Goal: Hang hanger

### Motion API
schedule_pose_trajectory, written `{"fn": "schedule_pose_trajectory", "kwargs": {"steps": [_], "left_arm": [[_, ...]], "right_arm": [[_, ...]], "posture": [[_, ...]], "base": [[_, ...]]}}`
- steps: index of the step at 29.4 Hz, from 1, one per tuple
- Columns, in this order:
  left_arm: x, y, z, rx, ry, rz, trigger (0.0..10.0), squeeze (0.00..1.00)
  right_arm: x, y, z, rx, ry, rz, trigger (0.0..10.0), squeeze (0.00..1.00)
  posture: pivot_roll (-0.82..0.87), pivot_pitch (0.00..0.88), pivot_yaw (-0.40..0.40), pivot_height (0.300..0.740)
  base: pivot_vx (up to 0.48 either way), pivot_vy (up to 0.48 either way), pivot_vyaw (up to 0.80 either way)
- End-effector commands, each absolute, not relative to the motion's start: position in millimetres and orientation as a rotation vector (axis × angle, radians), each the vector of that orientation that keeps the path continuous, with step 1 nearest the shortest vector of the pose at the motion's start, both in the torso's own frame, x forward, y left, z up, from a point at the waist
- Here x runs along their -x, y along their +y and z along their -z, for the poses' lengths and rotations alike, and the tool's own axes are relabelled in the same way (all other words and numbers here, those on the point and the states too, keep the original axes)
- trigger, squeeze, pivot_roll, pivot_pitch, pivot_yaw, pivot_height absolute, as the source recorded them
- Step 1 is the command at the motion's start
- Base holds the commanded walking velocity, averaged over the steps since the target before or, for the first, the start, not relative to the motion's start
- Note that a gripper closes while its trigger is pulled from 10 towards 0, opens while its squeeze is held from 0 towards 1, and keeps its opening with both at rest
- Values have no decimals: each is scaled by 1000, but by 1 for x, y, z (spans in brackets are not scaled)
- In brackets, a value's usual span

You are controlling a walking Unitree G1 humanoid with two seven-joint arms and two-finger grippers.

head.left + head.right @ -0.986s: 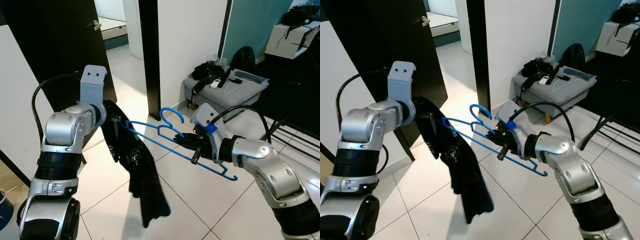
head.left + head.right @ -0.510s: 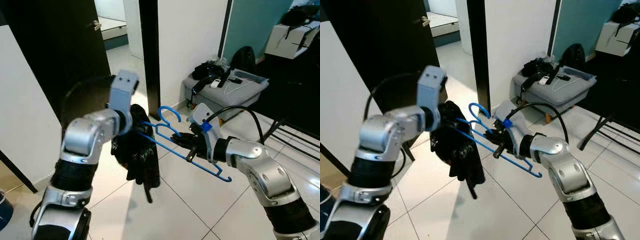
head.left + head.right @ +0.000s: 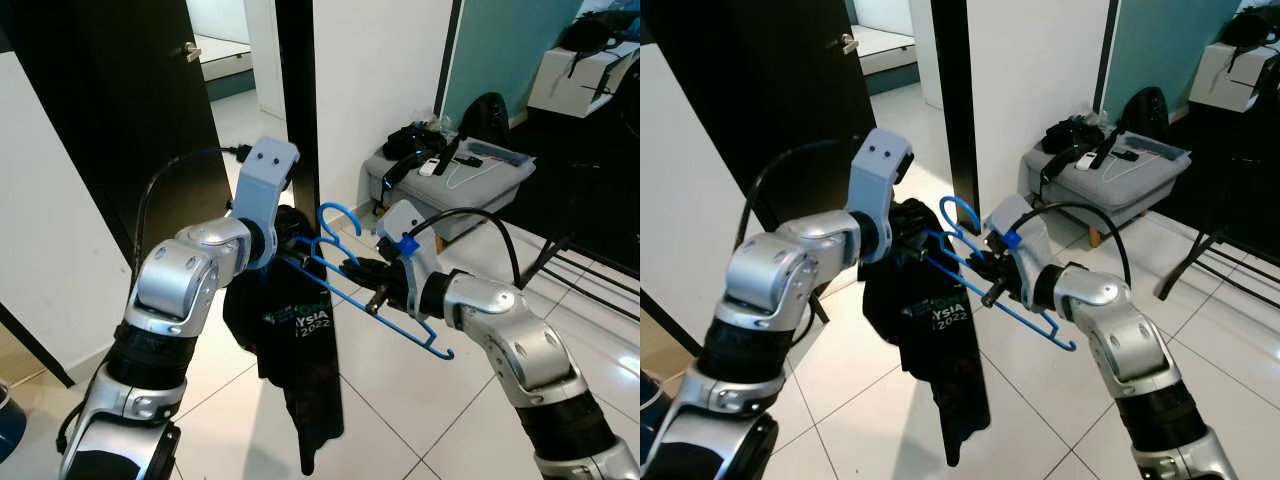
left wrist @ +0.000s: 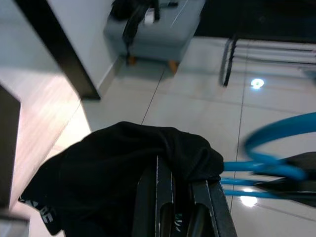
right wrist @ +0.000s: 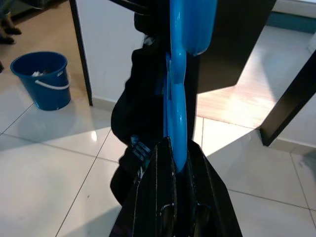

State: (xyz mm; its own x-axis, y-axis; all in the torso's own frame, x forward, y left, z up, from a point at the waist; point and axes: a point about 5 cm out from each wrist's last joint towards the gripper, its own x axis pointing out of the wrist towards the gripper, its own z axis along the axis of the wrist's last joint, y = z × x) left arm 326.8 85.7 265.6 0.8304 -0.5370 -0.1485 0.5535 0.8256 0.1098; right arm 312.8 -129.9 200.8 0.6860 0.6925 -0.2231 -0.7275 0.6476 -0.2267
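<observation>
A blue plastic hanger [image 3: 398, 312] is held out in front of me, hook [image 3: 338, 213] upward, with my right gripper [image 3: 377, 288] shut on its middle; the right wrist view looks along the hanger [image 5: 177, 94] between the fingers [image 5: 159, 197]. A black T-shirt [image 3: 297, 345] with pale print hangs down from my left gripper [image 3: 290, 238], which is shut on its bunched top. The shirt's top touches the hanger's left end. In the left wrist view the cloth [image 4: 118, 168] covers the fingers [image 4: 163, 197] and the hanger [image 4: 276, 140] lies just beyond.
A dark door [image 3: 120, 90] and a black door post [image 3: 296, 90] stand behind the arms. A grey ottoman [image 3: 452, 180] with bags and cables sits at the back right, a dark rack [image 3: 590, 270] beside it. A blue bucket [image 5: 43, 79] stands on the white tiled floor.
My left arm has swung right and up, bringing the shirt against the hanger. The shirt, bunched a moment ago, now hangs long with its print showing. The right gripper shifted slightly left.
</observation>
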Motion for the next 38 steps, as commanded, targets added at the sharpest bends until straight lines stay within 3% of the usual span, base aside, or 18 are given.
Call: {"fn": "schedule_pose_trajectory", "kwargs": {"steps": [1, 15, 22, 24, 25, 33, 38], "left_arm": [[-317, 80, -270, -140, 80, 673, 10000, 0], [-298, 77, -303, -83, -97, 833, 10000, 0], [-300, 77, -271, -373, -38, 803, 10000, 0], [-305, 77, -270, -353, -36, 769, 10000, 0], [-310, 77, -271, -321, -45, 731, 10000, 1000], [-310, 74, -273, -277, -73, 726, 10000, 1000], [-317, 84, -293, -215, -178, 624, 10000, 988]], "right_arm": [[-318, -129, -207, 297, 76, -771, 10000, 0], [-329, -122, -212, 220, 17, -701, 10000, 0], [-331, -121, -216, 197, -12, -690, 10000, 0], [-332, -121, -217, 195, -16, -693, 10000, 0], [-332, -120, -217, 194, -20, -696, 10000, 0], [-332, -118, -220, 178, -40, -700, 10000, 0], [-331, -115, -228, 133, -106, -715, 10000, 0]], "posture": [[-22, 0, 93, 731], [-18, 0, 88, 731], [-19, 0, 86, 731], [-20, 0, 84, 731], [-20, 0, 81, 731], [-19, 0, 82, 731], [-16, 0, 79, 731]], "base": [[0, 0, 0], [0, 0, 0], [0, 0, 0], [0, 0, 0], [0, 0, 0], [0, 0, 0], [0, 0, 0]]}}
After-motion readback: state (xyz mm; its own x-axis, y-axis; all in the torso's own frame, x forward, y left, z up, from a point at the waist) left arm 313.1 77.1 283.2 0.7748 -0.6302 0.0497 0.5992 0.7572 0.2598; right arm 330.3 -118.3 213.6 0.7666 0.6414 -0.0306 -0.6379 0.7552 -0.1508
